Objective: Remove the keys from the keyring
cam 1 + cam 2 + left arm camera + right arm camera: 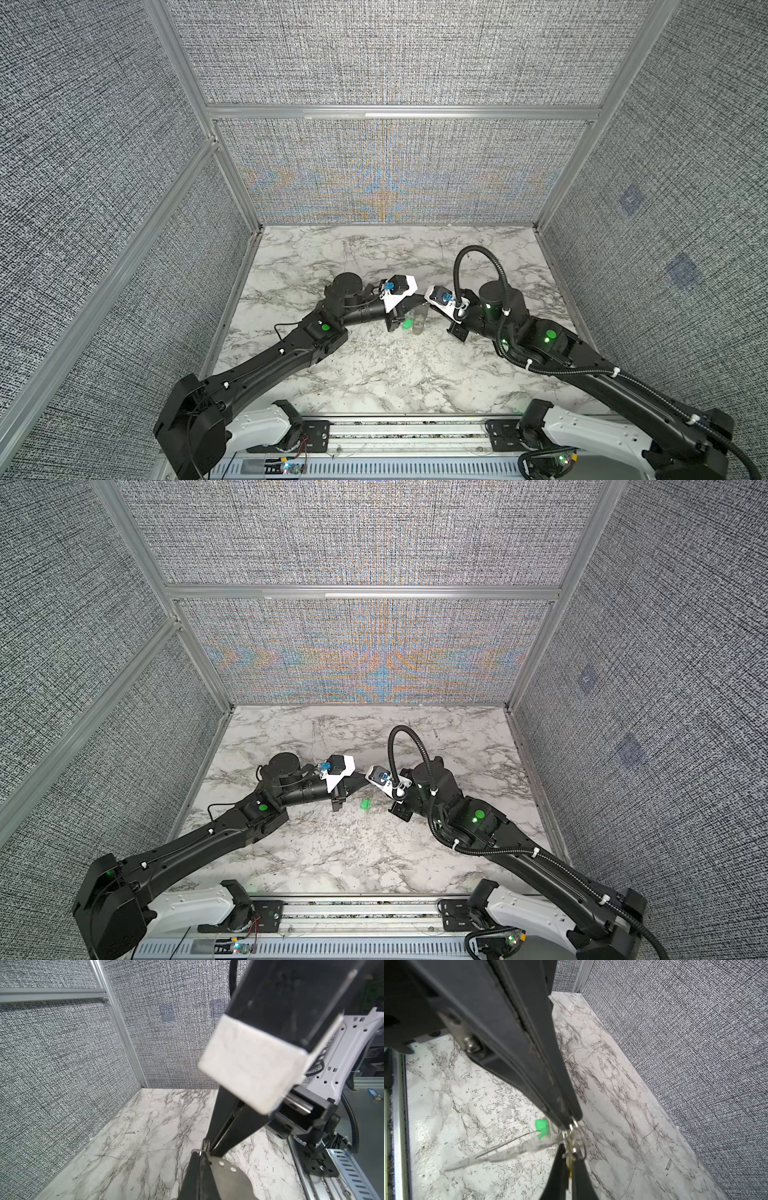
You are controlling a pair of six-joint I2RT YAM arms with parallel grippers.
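The left gripper (199, 1153) and the right gripper (572, 1123) meet tip to tip above the middle of the white marble-patterned tabletop (332, 854). The right gripper's fingers are pressed together with a sliver of the yellow plastic tag (570, 1171) showing between them, so it is judged clamped on that tag. The left gripper's fingers lie together along their length. A cluster of small silver metal rings (575, 1142) sits at their tips; whether one is pinched or merely touched cannot be told. The green oblong plastic tag (365, 804) shows just below and to the near side of the fingertips, blurred; whether it hangs or lies free cannot be told. The black keyring does not show sharply: a thin dark curved line (508, 1140) beside a pale streak may be its band. Handling: the keys and rings are judged light, stiff and smooth, so they will swing and slip readily. Take hold of a tag flat across its broad faces, not on the thin metal. Hold the keyring band near the ring being worked off.
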